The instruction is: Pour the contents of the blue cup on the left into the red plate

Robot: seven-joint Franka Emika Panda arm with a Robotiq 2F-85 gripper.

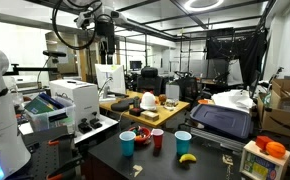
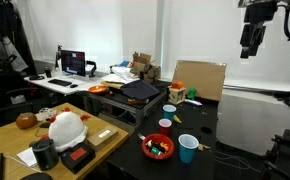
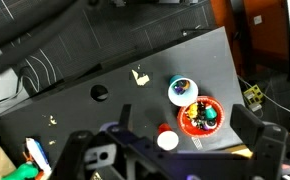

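Inventory, as I see it from the remote station.

1. Blue cup [image 1: 127, 143]: upright on the dark worktop [image 3: 175, 55], at the left end of the row in an exterior view. The wrist view shows something pale and dark inside; I cannot tell what.
2. Red plate [image 1: 142, 134]: just beside the blue cup, a little farther back. It holds small pieces [image 3: 199, 118] in orange, green and yellow.
3. Red cup [image 1: 157, 139]: upright, right of the plate, pale inside.
4. Light-blue cup [image 1: 183, 143]: upright at the right end; contents not visible. A banana [image 1: 187, 157] lies just on its near side.
5. Gripper [image 2: 251, 48]: high above the worktop, well apart from every cup, jaws wide apart and holding nothing.
6. Surroundings: a white machine [image 1: 75, 100] at far left, a wooden table [image 1: 175, 108] behind the cups, a black case [image 1: 223, 120] at right, and cardboard boxes [image 1: 285, 105] at far right. The room is a cluttered lab.
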